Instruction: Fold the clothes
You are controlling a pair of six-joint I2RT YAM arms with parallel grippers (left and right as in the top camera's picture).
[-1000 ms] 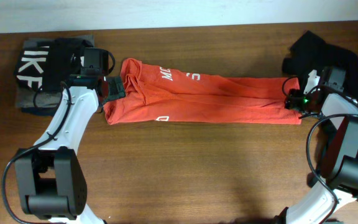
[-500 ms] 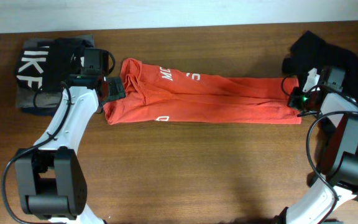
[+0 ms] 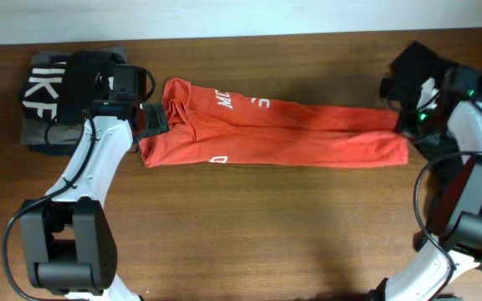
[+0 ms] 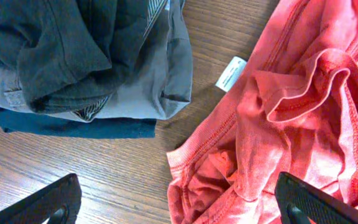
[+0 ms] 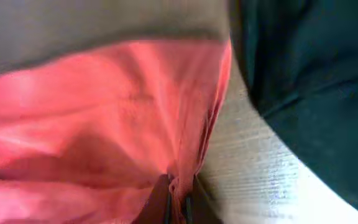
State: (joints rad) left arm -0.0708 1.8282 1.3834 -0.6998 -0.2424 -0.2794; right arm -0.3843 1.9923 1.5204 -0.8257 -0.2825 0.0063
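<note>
Where the table (image 3: 249, 226) holding the clothes (image 3: 274, 134) ends, a pale wall (image 3: 224, 17) rises.

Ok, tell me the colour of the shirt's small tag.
White; the tag on the shirt shows best in left wrist view.

My right gripper (image 3: 406, 122) now pinches the right-hand hem of the red-orange T-shirt (image 3: 291, 134); a second ago its jaws stood apart. I see its wrist swung up and rightward in the overhead view, and the shirt's right end drawn slightly that way with it.
</note>
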